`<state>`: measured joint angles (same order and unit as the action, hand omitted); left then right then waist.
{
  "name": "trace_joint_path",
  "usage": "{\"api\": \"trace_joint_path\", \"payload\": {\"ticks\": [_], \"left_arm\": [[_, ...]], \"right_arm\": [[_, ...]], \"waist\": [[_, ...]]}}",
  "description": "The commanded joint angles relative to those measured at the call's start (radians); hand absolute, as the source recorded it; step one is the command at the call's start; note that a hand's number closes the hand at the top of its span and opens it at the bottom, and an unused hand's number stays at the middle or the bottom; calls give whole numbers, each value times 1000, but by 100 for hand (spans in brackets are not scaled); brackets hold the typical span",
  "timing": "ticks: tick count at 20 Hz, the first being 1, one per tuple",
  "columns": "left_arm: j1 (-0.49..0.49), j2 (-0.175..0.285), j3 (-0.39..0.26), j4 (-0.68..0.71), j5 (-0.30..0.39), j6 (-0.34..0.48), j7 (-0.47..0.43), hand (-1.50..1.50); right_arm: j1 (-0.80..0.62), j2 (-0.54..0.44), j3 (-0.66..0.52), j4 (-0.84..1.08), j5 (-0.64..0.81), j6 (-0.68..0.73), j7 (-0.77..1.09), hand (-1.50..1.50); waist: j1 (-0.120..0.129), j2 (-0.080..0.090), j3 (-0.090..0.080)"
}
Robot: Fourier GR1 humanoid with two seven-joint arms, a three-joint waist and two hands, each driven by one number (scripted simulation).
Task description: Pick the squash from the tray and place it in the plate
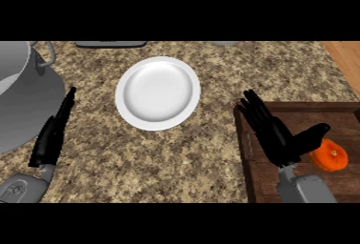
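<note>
An orange squash [331, 156] lies on the dark wooden tray [302, 112] at the right edge of the view. My right hand [275, 138] is over the tray's left part, fingers straight and pointing up-left, thumb spread toward the squash. The thumb tip ends just beyond the squash; I cannot tell if it touches. A white plate [157, 93] rests bare on the speckled counter, left of the tray. My left hand [53, 133] stays open at the left, fingers up, resting.
A large grey pot [21, 86] with a handle fills the upper left corner. A dark flat object [111, 44] sits at the counter's far edge. A wooden surface [345, 57] shows at the top right.
</note>
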<state>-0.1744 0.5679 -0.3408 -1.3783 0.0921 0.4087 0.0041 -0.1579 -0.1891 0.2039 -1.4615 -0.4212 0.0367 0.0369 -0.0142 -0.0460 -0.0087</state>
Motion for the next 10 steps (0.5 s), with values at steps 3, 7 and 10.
{"api": "trace_joint_path", "payload": {"ticks": [3,7,10], "left_arm": [[68,17,40,7,8,11,-50,0],[104,37,72,6,34,15,-40,0],[153,33,76,-7,55,-4,-77,0]], "right_arm": [[49,2,-283,-145,-67,-223,-109,-150],[142,-171,-477,-45,132,-483,-109,-150],[107,-51,-635,-143,132,-742,-252,-150]], "waist": [[-34,26,8],[-91,41,-14],[-59,24,-1]]}}
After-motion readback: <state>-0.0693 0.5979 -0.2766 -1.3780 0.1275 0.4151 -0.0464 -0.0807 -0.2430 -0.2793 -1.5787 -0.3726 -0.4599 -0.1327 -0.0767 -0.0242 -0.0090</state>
